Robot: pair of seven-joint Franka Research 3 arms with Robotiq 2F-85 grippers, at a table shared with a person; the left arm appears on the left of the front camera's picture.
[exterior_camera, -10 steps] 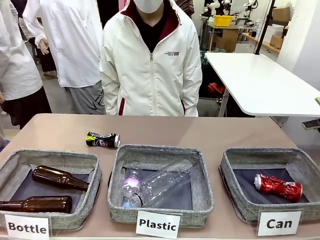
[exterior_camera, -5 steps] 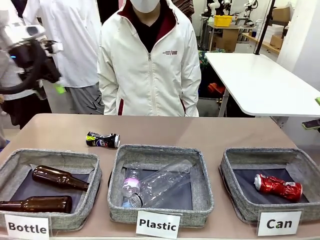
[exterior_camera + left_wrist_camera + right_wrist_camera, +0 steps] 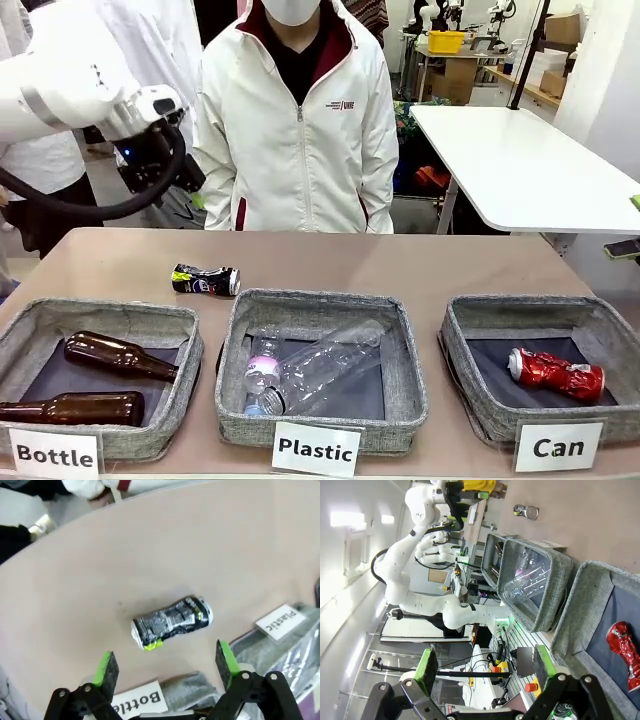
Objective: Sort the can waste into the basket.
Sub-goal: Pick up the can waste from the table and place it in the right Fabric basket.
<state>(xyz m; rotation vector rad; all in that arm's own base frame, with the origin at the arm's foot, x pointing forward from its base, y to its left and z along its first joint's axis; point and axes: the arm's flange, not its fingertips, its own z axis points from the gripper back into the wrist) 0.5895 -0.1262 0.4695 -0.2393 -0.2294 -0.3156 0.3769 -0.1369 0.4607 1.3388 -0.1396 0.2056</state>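
Lying sideways, the black can [image 3: 205, 280] pointed its silver end right, axis left-to-right; the left gripper [image 3: 165, 659], spread wide, had swung in above it.

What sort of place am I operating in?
Likely a robotics lab or workshop: the robot's white left arm over the tan table, a square grey fabric basket carded "Can", a white worktable and yellow crate behind.

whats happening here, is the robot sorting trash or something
Yes, cans are being sorted. The left gripper hovers open over the table, pointed at the black crushed can, which lies there not yet picked up. The red can already lies in the Can basket. The right gripper is open and holds nothing. A person stands at the far side.
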